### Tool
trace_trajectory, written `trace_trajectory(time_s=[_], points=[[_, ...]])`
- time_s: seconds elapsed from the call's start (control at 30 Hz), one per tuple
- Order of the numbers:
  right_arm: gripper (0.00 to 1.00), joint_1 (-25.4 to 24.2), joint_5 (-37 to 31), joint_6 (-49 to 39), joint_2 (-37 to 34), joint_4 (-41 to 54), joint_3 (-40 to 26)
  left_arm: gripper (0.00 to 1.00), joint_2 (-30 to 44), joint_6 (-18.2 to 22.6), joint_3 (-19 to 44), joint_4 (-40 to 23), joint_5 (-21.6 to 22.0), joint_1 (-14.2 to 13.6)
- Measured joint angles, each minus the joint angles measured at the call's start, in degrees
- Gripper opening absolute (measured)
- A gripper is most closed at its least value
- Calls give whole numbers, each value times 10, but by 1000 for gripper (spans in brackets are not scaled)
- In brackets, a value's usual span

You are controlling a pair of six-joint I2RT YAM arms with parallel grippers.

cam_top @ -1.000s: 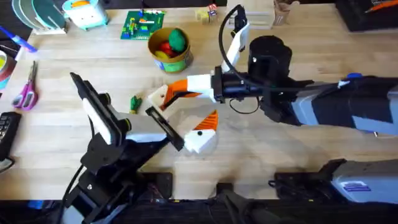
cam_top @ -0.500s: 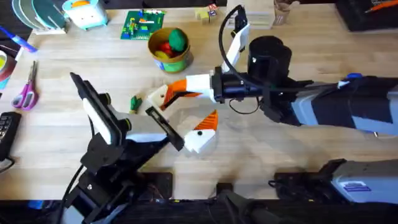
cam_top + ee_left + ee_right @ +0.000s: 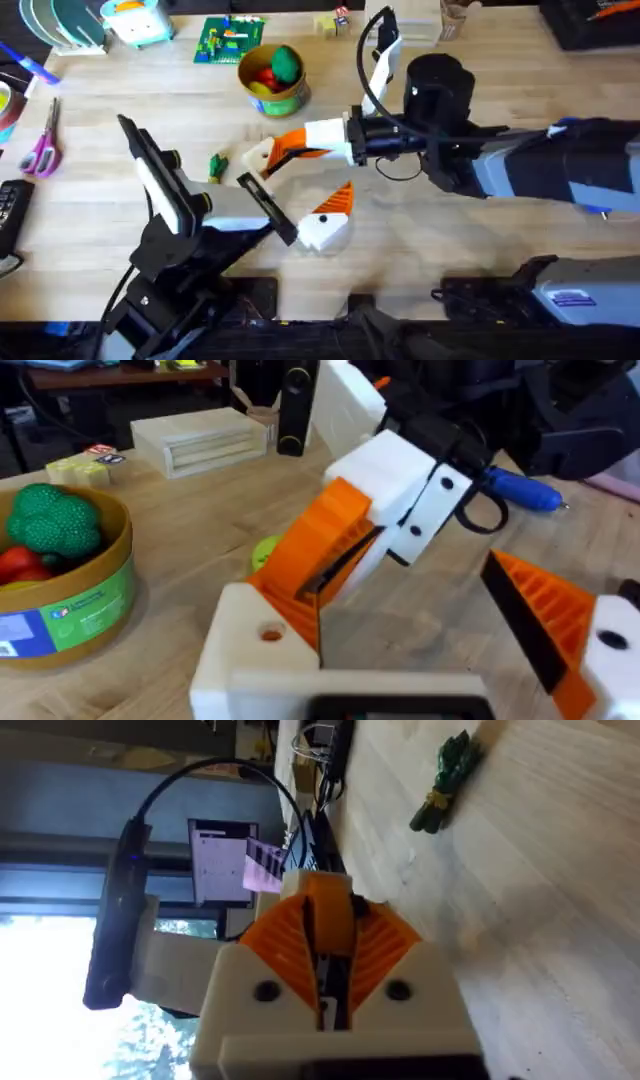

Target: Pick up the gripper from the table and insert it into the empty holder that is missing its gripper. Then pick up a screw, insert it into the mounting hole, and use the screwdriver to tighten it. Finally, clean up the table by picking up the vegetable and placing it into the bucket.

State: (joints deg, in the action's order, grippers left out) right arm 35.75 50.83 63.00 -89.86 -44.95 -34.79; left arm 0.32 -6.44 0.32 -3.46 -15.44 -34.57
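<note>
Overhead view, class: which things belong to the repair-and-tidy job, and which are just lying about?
Job: orange gripper, white holder, blue screwdriver, vegetable, yellow bucket.
Lying about: pink scissors, green brick plate.

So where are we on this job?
Only the seating is finished. In hand: the right gripper looks shut on the orange gripper, now in the holder. Left: the screw, tightening with the screwdriver, which lies untouched, and moving the vegetable from the table into the bucket.
</note>
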Motion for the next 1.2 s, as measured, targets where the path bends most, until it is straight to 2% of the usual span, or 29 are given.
trace_trajectory(time_s=[0.33,0.6,1.2], points=[[144,-14,42,4,0,0,0,993,0,4,0,2,-19,0],[263,-17,68,7,-2,0,0,993,0,5,0,3,-41,-5],[370,-45,151,23,-4,1,0,993,0,17,0,5,-97,-13]])
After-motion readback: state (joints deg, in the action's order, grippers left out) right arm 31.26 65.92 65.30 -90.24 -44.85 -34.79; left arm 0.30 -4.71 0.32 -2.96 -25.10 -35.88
